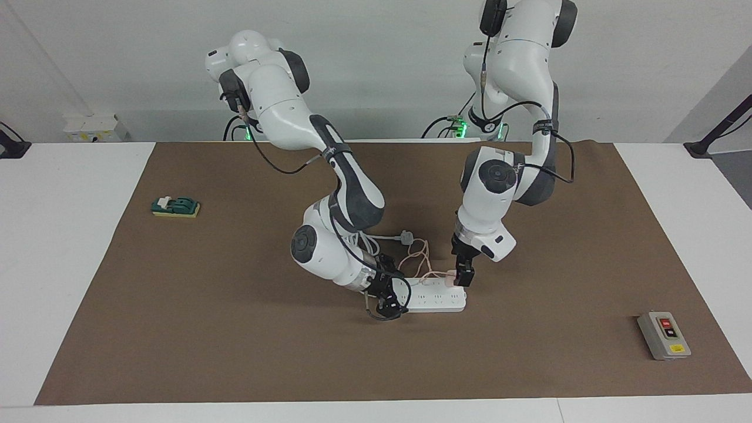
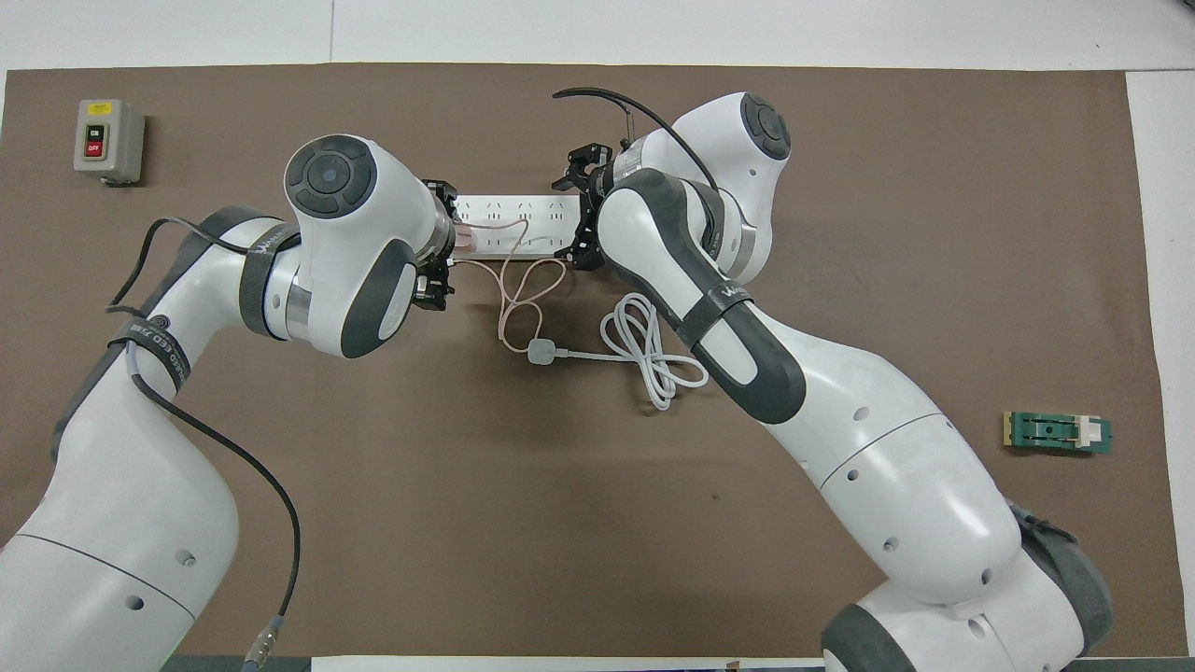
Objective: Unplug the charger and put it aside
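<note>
charger (image 1: 450, 278): plugged into power strip (image 1: 437, 299) at left arm's end | left gripper (image 1: 463, 276): fingers straddle charger, grip unclear | right gripper (image 1: 388, 299): on strip's other end, opening unclear

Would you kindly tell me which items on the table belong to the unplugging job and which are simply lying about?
Belonging to the job:
- charger, plugged into the power strip
- left claw, at the charger
- right claw, at the strip's other end

Lying about:
- white plug with thick cord
- grey switch box
- green block
</note>
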Tool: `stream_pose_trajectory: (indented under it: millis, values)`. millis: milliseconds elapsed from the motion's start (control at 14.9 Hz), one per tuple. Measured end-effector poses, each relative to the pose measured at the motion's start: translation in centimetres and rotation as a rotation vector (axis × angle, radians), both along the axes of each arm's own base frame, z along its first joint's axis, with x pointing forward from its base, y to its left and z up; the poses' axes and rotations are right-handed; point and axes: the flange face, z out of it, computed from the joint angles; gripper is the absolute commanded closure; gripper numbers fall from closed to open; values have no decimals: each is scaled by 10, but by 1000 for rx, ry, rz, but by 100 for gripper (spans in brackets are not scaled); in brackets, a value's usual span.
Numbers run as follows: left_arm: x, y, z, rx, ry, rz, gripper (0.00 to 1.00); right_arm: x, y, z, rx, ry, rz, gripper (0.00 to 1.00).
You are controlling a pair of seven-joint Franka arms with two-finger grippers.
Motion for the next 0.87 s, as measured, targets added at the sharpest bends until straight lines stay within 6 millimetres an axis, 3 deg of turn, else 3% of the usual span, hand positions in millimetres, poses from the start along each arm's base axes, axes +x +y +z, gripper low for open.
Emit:
stream_pose_trajectory:
  millis: [268, 403, 470, 537, 604, 671, 872]
  values:
    - [1, -3, 1, -11, -22, 20, 9, -1, 1, -8, -4, 2, 2, 0]
    - [-1, -7, -2, -7, -21, 15, 31, 0, 0, -14, -6, 5, 3, 0]
    - [-1, -8, -3, -5, -21, 14, 43, -1, -1, -16, -8, 2, 8, 16]
    - [-1, -9, -3, -5, -24, 15, 59, -1, -1, -19, -9, -3, 17, 53]
    - [0, -9, -2, -8, -36, 15, 81, -1, 0, -20, -9, -2, 21, 76]
    - [2, -9, 1, -12, -49, 15, 99, -1, 0, -20, -8, -1, 21, 78]
    - [5, -9, 3, -19, -74, 22, 100, -1, 0, -20, -8, -3, 23, 78]
